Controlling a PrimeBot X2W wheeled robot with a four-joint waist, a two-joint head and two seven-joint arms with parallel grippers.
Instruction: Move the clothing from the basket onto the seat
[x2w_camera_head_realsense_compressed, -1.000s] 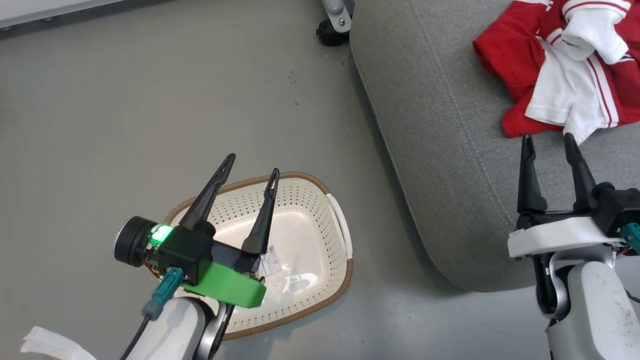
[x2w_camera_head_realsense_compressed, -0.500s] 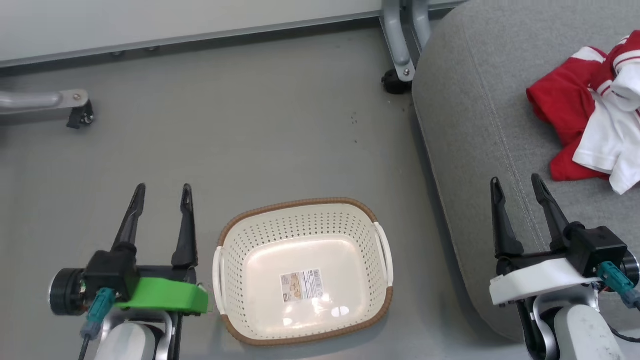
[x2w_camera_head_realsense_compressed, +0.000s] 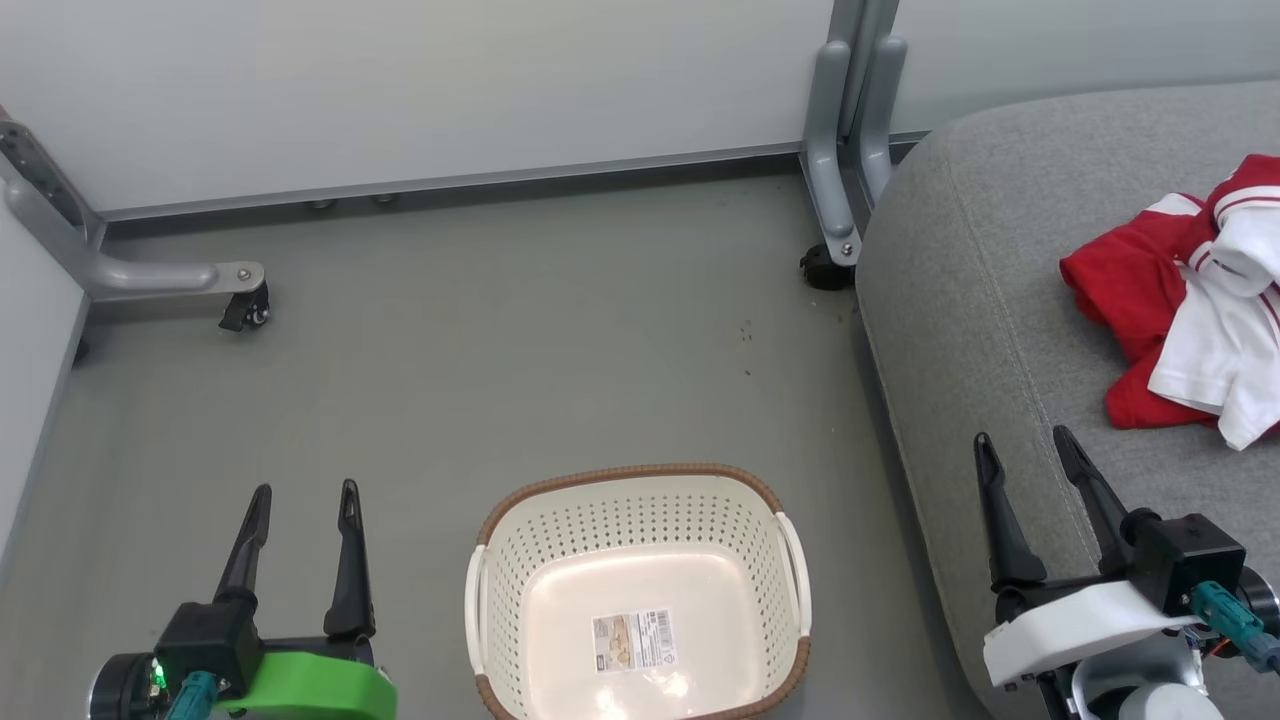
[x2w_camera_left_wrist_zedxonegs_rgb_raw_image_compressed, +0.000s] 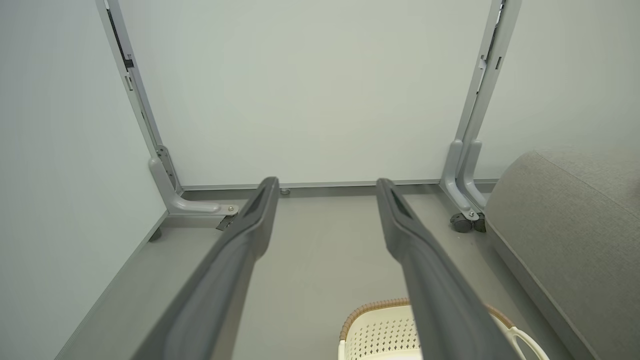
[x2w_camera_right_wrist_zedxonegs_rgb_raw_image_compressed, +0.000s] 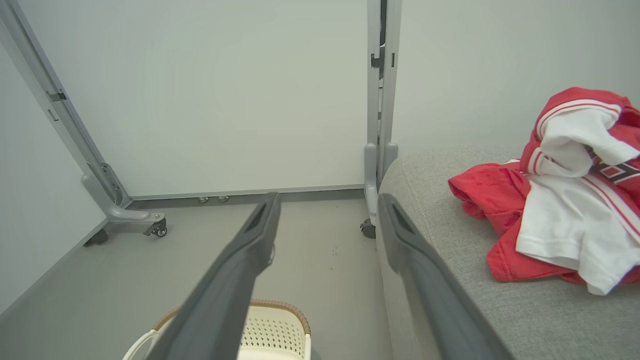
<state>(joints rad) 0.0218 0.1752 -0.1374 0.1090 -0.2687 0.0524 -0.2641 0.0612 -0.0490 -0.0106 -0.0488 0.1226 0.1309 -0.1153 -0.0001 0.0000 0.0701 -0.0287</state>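
My left fingers (x2w_camera_head_realsense_compressed: 350, 560) are spread open and hold nothing. They point up over the grey floor (x2w_camera_head_realsense_compressed: 500, 350), just beside the basket (x2w_camera_head_realsense_compressed: 640, 478). My right fingers (x2w_camera_head_realsense_compressed: 998, 520) are spread open too, and they hold nothing. They are over the left side of the seat (x2w_camera_head_realsense_compressed: 960, 300). The basket sits on the floor between my two arms, close to the seat. A paper label (x2w_camera_head_realsense_compressed: 634, 642) shows on its bottom. The clothing (x2w_camera_head_realsense_compressed: 1120, 280) lies in a red and white heap on the seat, near my right fingers but not touching them.
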